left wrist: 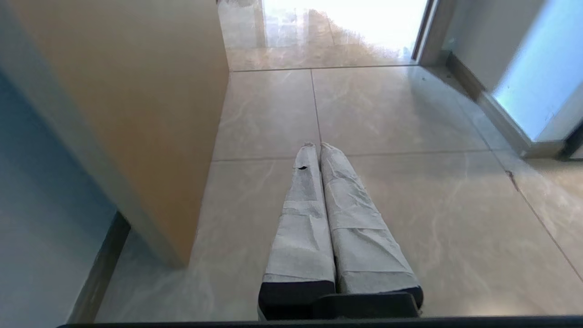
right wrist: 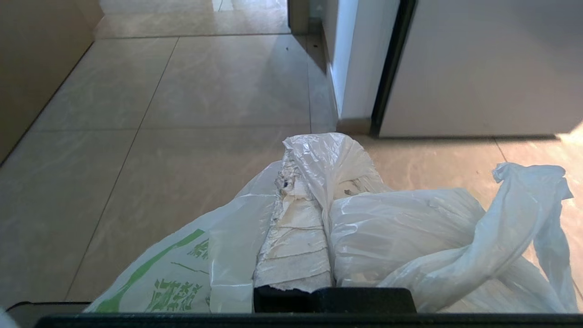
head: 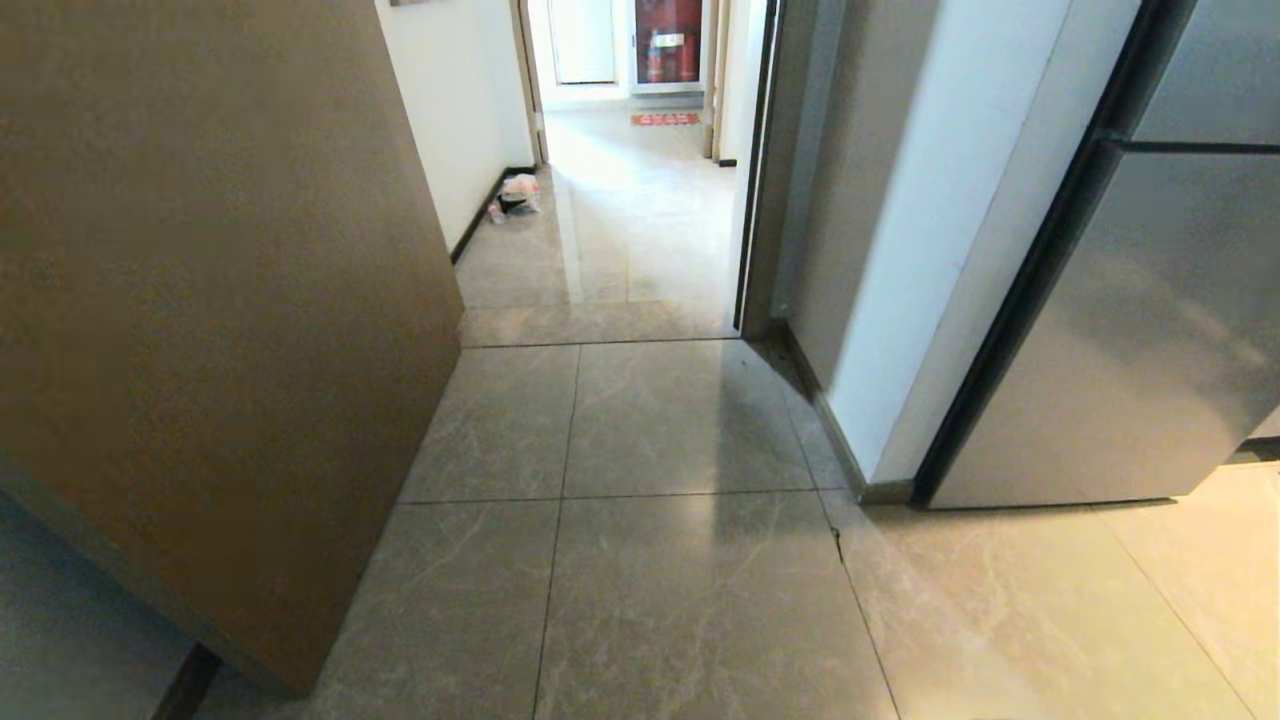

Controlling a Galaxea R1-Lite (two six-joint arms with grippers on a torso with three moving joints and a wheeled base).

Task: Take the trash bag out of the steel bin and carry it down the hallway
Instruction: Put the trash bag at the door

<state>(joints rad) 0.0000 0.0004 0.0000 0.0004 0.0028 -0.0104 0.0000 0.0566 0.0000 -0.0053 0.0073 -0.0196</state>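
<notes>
right gripper [right wrist: 304, 182] clamped on trash bag [right wrist: 410, 228], draped over its fingers | left gripper [left wrist: 317, 148] fingers together, empty | hallway [head: 620, 220] lay straight ahead

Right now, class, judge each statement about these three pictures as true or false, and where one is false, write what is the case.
1. The right gripper is shut on the trash bag. True.
2. The left gripper holds a second bag. False: its wrapped fingers are shut together with nothing between them.
3. The trash bag carries red print. False: the print on the white plastic is green.
4. A small bag lies on the hallway floor by the left wall. True.
5. The steel bin stands in the doorway ahead. False: no bin shows in any view.
</notes>
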